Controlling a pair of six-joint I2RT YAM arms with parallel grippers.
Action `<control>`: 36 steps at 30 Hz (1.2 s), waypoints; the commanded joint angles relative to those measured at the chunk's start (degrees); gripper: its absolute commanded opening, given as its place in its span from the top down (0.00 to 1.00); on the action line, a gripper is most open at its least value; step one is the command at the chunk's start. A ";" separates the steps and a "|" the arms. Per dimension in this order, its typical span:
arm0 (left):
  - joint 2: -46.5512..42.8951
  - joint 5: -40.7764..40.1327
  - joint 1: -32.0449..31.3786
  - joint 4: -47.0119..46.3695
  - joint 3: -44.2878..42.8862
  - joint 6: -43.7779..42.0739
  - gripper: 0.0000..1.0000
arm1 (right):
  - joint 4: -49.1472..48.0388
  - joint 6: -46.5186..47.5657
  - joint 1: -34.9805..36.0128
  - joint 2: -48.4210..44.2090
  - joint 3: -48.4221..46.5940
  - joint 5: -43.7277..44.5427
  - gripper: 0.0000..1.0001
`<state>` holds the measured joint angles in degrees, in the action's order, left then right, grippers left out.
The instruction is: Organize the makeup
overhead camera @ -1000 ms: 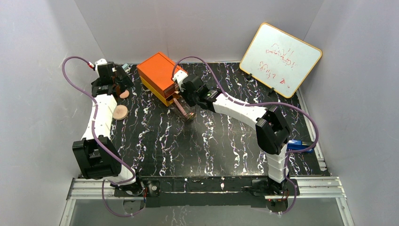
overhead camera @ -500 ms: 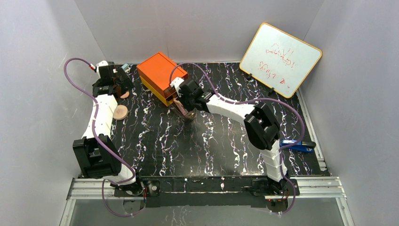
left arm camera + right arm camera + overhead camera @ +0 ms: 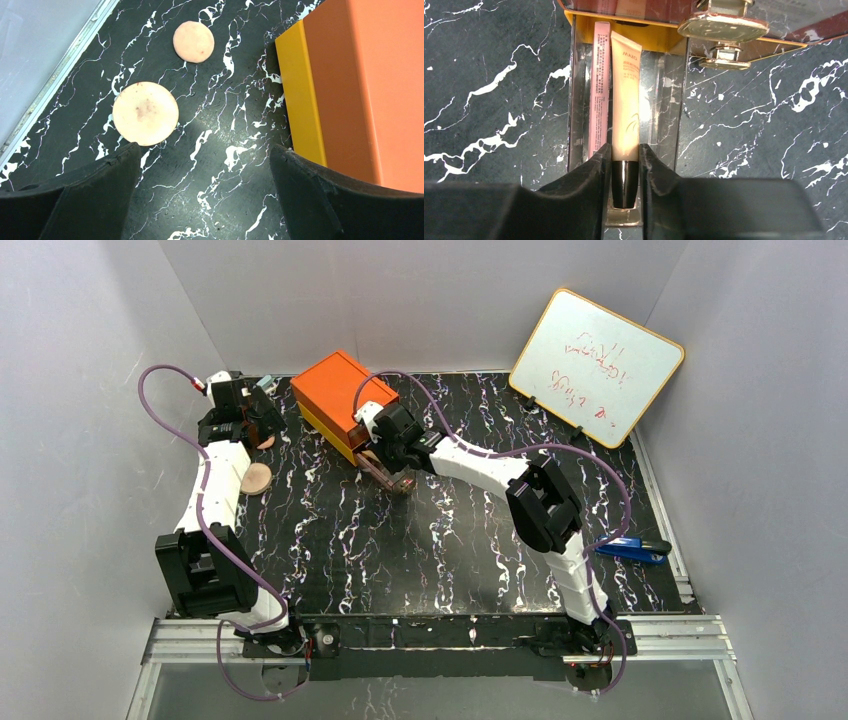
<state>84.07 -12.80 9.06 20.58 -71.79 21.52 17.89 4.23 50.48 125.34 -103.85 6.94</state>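
Peach tube printed "MAZO".

Wears white casings along the long links of the left arm and right arm, broken by chunky black joint housings. Trails a purple cable in loose loops beside each arm. Ends in matte black plastic: broad, wedge-shaped fingers on both grippers. Carries a small white block at each wrist.

Bright, even light; sharp focus
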 commanded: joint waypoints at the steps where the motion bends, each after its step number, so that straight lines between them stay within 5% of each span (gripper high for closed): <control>1: 0.13 -0.21 0.34 0.11 0.52 -0.25 0.02 | -2.10 -0.77 -0.14 -2.54 -0.98 2.07 0.59; 7: 0.12 0.37 0.34 -0.41 1.14 0.14 0.01 | -8.86 -2.24 -0.20 -11.31 6.50 8.46 0.38; 11: 0.00 0.71 0.30 -0.81 1.28 0.37 0.02 | -9.67 -5.23 -0.19 -17.00 11.59 12.97 0.34; 18: -0.47 1.17 0.33 -1.15 1.72 0.37 0.01 | -1.28 -12.36 -0.60 -19.16 15.74 20.20 0.33; 36: -1.37 0.72 0.34 -1.15 2.29 -0.33 0.02 | 0.51 -19.76 -1.04 -13.35 21.92 13.49 0.27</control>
<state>84.14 -11.77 9.06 19.29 -69.97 21.63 20.62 -13.67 49.60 109.40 -80.66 22.33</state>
